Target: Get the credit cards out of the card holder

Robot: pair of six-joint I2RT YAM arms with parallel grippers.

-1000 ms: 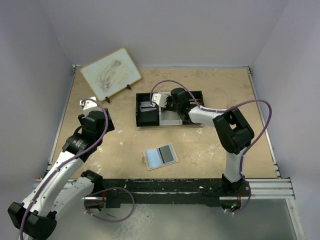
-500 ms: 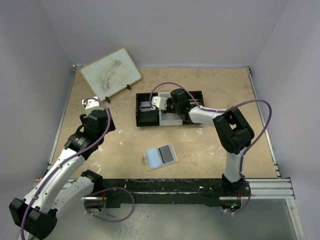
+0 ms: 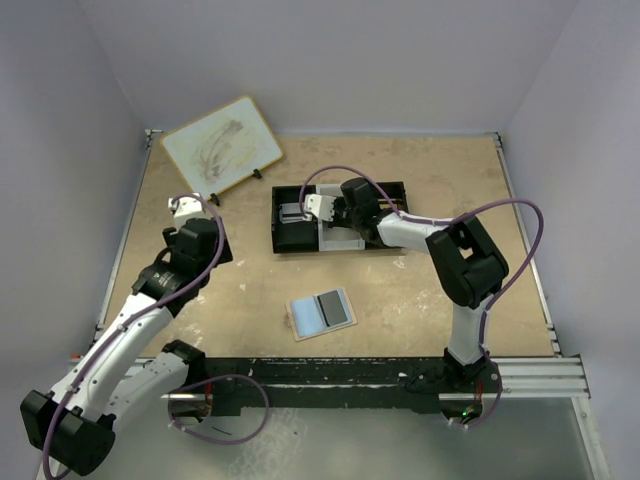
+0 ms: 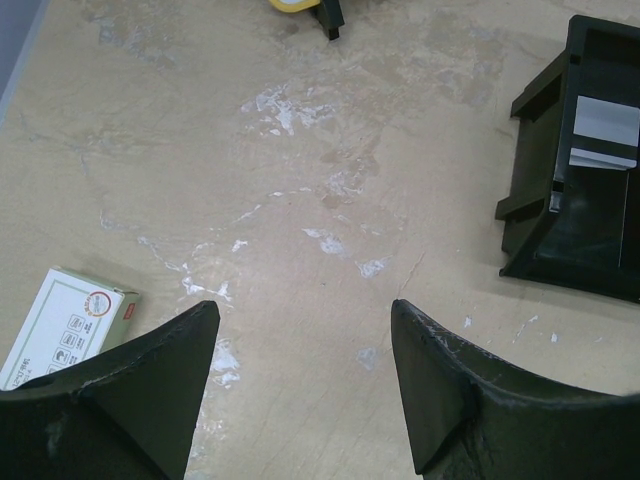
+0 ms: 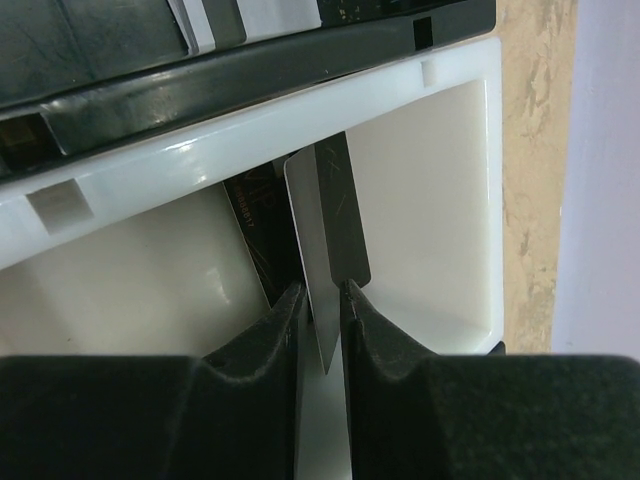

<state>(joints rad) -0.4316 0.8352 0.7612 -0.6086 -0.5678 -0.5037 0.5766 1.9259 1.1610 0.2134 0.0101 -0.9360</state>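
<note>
Nearest to you, between the 2 arm bases, the card holder lies open and flat on the desk. It is pale blue. A dark card sits on its right half. Both arms are well away from it.

A bit farther, on the left side, your left gripper hangs over bare desk. Its jaws are spread wide and there is nothing between them. A small red-and-white box lies on the desk just to the left of them. The black end of the tray is off to their right.

Farther back, near the middle of the desk, the tray has 3 parts: black, white, black. Your right gripper reaches into the white middle part. A silvery card stands on its edge between the jaws, with its far end down in that white part. The jaws sit very close on both sides of it. You cannot tell from here if they are squeezing the card or are just beside it. A black card with gold letters leans in the same white part, just left of the silvery one.

Farthest away, in the back left corner, a wood-framed whiteboard stands on small feet.
</note>
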